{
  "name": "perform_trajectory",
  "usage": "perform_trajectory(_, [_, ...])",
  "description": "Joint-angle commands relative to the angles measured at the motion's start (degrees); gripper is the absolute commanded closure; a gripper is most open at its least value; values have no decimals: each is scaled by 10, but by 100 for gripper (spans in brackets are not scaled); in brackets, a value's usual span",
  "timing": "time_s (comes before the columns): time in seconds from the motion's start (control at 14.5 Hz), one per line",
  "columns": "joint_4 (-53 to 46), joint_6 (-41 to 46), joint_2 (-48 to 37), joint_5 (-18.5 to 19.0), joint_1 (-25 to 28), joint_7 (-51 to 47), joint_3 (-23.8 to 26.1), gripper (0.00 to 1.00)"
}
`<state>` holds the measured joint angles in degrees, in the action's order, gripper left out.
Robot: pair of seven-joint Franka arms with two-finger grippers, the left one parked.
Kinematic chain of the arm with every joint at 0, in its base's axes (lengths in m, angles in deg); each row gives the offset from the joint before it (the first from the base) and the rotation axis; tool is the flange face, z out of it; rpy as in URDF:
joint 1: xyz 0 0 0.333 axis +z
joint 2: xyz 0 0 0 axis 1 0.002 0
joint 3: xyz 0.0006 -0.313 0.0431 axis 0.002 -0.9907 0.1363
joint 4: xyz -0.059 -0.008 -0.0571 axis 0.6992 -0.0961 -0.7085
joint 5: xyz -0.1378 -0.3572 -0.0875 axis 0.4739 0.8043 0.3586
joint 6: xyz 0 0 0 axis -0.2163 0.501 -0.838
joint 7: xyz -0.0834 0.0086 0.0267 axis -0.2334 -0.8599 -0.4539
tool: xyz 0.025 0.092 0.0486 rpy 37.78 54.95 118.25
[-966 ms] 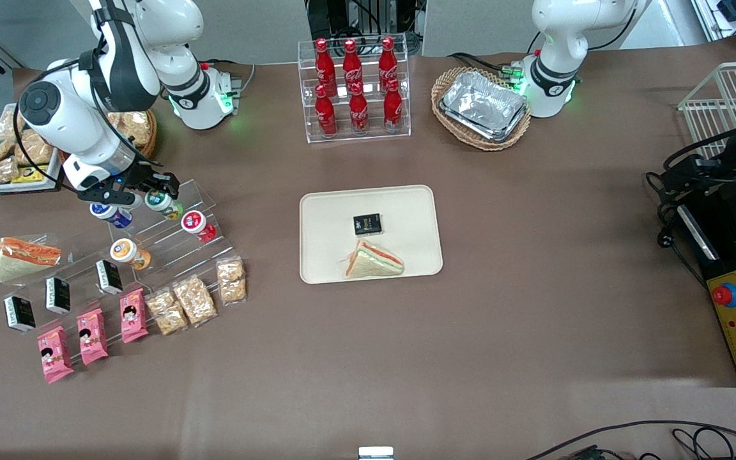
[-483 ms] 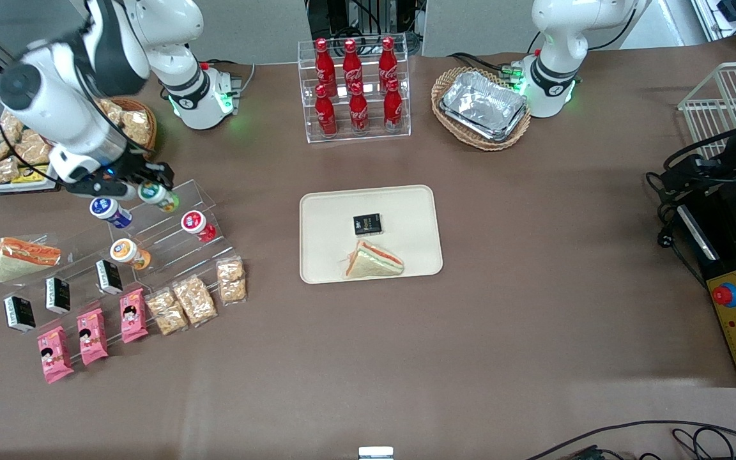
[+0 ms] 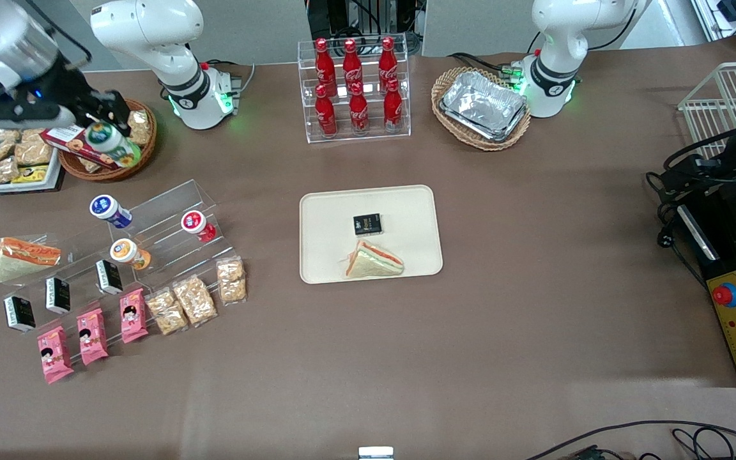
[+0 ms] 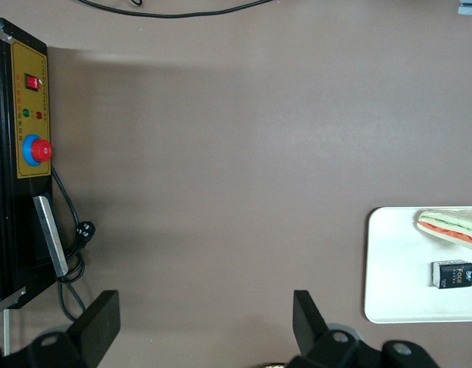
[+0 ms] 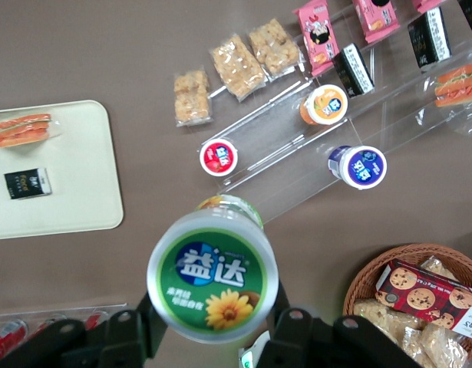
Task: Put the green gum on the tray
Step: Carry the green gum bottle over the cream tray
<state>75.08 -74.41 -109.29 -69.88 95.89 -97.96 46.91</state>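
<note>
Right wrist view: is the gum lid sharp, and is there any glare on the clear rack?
In the right wrist view, the green gum lid is sharp and its label readable, held in the gripper; the clear rack shows pale reflections along its edges. In the front view, the gum, lifted above the basket, looks a little soft.
</note>
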Motion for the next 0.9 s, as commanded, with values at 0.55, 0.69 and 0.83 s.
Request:
perform_trajectory(0.55, [-111,-71,170,-37,3,-343,255,60])
perform_trajectory(0.69, [-57,-150,203,-36,8,-367,281,60])
perform_trajectory(0.83, [26,-278,223,-31,18,-398,304,60])
